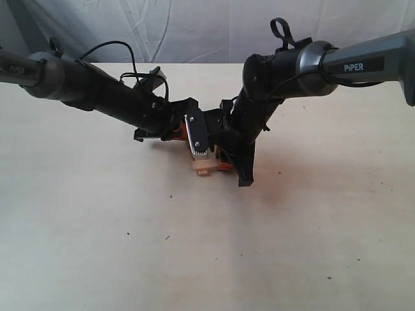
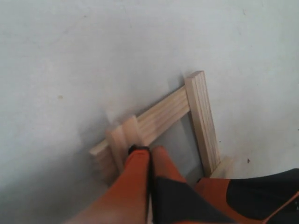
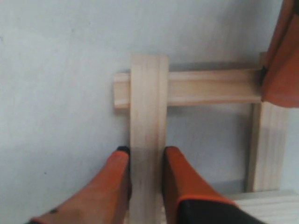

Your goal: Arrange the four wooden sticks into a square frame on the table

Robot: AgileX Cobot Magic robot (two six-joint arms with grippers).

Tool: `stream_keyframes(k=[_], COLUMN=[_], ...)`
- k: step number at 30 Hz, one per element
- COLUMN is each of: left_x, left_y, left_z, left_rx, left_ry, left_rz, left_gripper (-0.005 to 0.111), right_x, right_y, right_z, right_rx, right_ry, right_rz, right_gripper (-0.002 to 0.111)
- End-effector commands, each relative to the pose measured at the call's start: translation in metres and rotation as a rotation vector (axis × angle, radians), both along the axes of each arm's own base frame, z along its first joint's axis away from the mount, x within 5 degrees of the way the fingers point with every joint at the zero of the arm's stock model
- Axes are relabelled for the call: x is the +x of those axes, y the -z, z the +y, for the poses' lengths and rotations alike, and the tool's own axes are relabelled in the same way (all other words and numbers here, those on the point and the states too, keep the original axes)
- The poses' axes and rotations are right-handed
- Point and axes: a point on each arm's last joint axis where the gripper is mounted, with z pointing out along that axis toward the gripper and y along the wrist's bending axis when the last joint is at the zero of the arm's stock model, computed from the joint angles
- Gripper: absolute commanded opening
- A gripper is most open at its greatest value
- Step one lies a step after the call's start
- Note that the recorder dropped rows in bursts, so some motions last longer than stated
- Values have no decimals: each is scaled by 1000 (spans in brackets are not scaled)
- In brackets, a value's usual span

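Observation:
The four wooden sticks lie as a rough square frame on the table (image 1: 97, 214), under both arms at its middle. In the right wrist view my right gripper (image 3: 145, 151) is shut on one stick (image 3: 148, 98), a finger on each long edge. This stick's end overlaps a cross stick (image 3: 205, 87). A third stick (image 3: 267, 149) and a fourth (image 3: 273, 205) close the square. My left gripper (image 2: 150, 150) has its orange fingers pressed together, with the tips at a blurred stick (image 2: 122, 140) at one corner. In the exterior view two crossing sticks show.
A white cloth backdrop (image 1: 194, 26) hangs behind the table's far edge. Black cables (image 1: 123, 48) loop over the left arm. The two arms almost meet over the sticks. The right gripper's orange and black finger (image 2: 243, 196) intrudes into the left wrist view.

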Motion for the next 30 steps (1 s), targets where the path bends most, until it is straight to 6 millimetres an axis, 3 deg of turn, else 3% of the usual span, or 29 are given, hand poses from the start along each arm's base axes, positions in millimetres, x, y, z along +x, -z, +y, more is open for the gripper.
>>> stream_keyframes(k=[1,3,7,9,14,19,20,25,30], left_x=[1,4,8,8,0,-26,-34,-81,-147], left_y=[-8,-17,-44,-59,-100,-142,-148,-163,-185], left_z=[0,5,18,28,57,76,77,92,106], left_rx=[-22,-39,-79,-79,16,290,332,452,491], left_ry=[9,8,1,-7,-4,-22,-40,-125,-300], left_rz=[-9,-26,-72,-104,-155,-179,-193,-234,-422], left_gripper=[0,0,0,0,0,0,0,0,0], right_x=[0,-1,-2,-3,-6,-10,-10,-9,-38], right_y=[-7,-11,-24,-37,-85,-107,-108,-112,-137], right_z=[1,2,3,3,-2,-24,-30,-87,-156], right_rx=[19,40,66,106,254,203,192,142,334], right_ry=[8,21,30,94,492,834,922,1225,1448], right_rz=[-9,-6,-17,-20,25,36,66,213,250], right_gripper=[2,13,46,51,42,-2,0,0,0])
